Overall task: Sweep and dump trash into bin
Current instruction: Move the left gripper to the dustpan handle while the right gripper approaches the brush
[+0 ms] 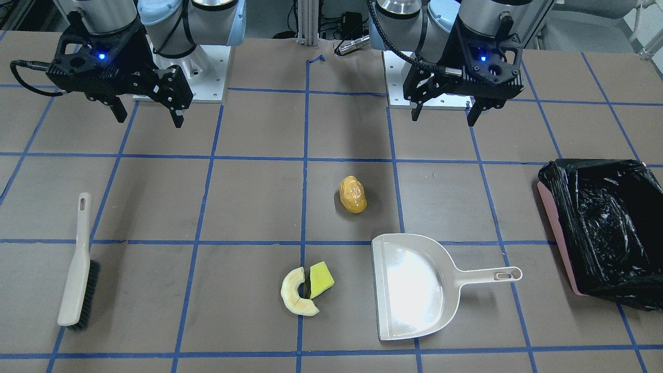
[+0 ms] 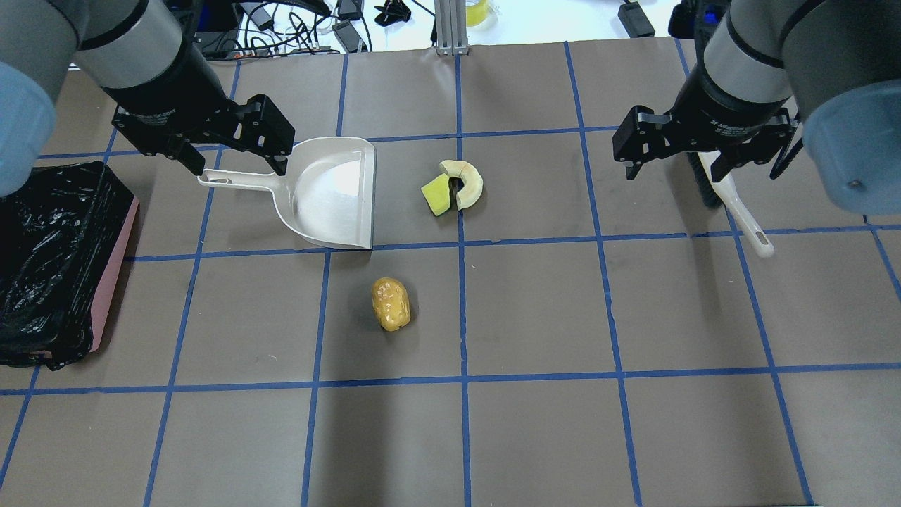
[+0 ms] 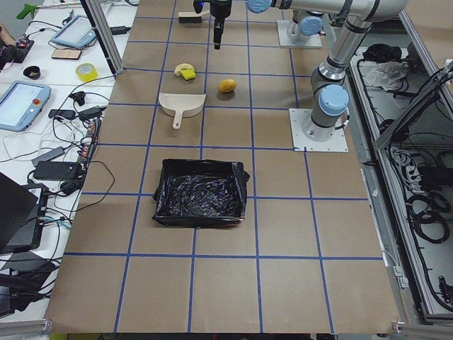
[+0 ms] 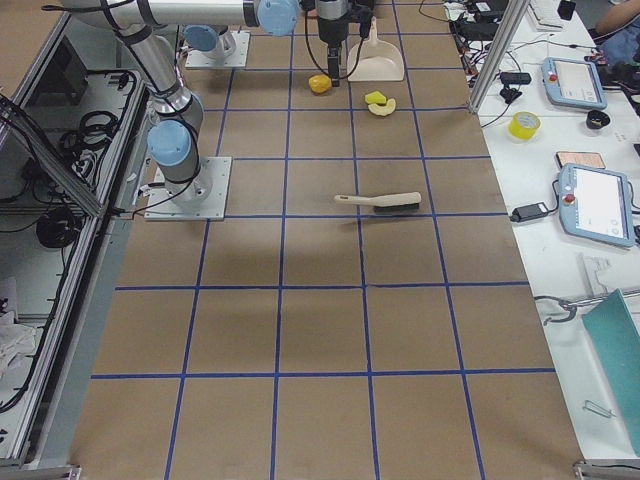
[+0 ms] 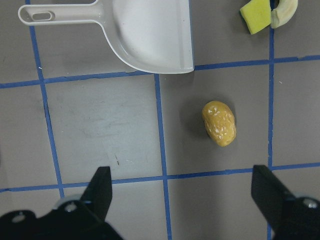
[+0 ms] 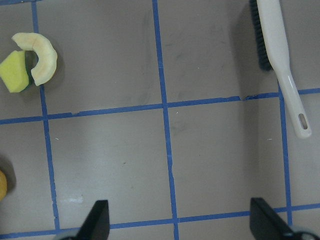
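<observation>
The orange-brown potato-like lump [image 1: 353, 194] lies mid-table; it also shows in the overhead view [image 2: 391, 303] and the left wrist view [image 5: 219, 123]. The pale melon-like slice [image 1: 292, 292] and the yellow-green sponge-like wedge [image 1: 321, 278] lie touching each other [image 2: 470, 184] [image 2: 436, 195]. The black-lined pink bin [image 1: 558, 233] stands at the table's left end [image 2: 116, 267]. My left gripper [image 1: 444, 118] [image 2: 239, 167] is open and empty, raised above the table. My right gripper [image 1: 150, 119] [image 2: 670, 174] is open and empty, raised too.
A beige dustpan [image 1: 414, 290] [image 2: 331, 193] lies flat between the wedge and the bin, its handle toward the bin. A beige hand brush [image 1: 77, 264] [image 2: 732, 204] lies on the right side, partly under my right gripper in the overhead view. Blue tape lines grid the brown table.
</observation>
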Tool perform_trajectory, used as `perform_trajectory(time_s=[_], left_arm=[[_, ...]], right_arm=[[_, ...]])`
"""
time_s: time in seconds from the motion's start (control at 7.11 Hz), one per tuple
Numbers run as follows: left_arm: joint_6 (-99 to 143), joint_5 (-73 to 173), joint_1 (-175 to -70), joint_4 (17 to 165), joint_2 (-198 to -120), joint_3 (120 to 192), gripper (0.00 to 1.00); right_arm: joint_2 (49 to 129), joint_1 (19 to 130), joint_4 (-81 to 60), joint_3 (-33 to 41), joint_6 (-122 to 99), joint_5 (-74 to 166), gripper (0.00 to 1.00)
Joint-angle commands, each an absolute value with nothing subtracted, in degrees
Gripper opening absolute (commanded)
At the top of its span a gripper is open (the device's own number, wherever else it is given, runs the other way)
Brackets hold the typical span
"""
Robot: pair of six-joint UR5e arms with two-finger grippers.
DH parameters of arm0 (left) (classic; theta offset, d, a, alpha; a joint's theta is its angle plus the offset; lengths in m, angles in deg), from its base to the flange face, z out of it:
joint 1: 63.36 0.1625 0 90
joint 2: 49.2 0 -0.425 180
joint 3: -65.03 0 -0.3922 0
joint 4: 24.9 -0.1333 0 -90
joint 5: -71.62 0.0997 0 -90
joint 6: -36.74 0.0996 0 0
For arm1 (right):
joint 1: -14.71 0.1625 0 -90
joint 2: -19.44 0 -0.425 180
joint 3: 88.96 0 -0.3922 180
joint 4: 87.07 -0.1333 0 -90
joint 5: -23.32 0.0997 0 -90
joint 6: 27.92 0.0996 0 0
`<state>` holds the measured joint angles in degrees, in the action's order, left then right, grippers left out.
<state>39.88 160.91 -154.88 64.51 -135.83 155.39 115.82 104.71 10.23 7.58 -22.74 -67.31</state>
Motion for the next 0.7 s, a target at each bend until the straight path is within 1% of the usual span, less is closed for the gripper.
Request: perform_trajectory(time_s=[0.0,0.14,0.28,0.42,0.56], left_arm=[[39.56,161.35,-154.77,64.49,-135.34,155.39,1.0],[40.42,160.83,-154.77,61.62,-135.94,155.47,1.0],[41.12,160.83,-154.42,60.11,-136.73,155.04,0.9],[50.27,160.83,-152.15,58.79,-138.3,154.95,0.82],[55.75,160.3,-148.82,58.34,-140.23,154.51,0.82]], right_arm=[[115.16,104.71,10.4,7.37,-22.74,-67.47,1.0],[114.89,104.71,10.57,7.46,-21.87,-67.99,1.0],[114.46,104.63,10.49,7.46,-21.94,-67.73,1.0],[114.45,104.36,10.58,7.46,-22.55,-67.73,1.0],[114.37,104.27,10.66,7.55,-22.56,-67.99,1.0]])
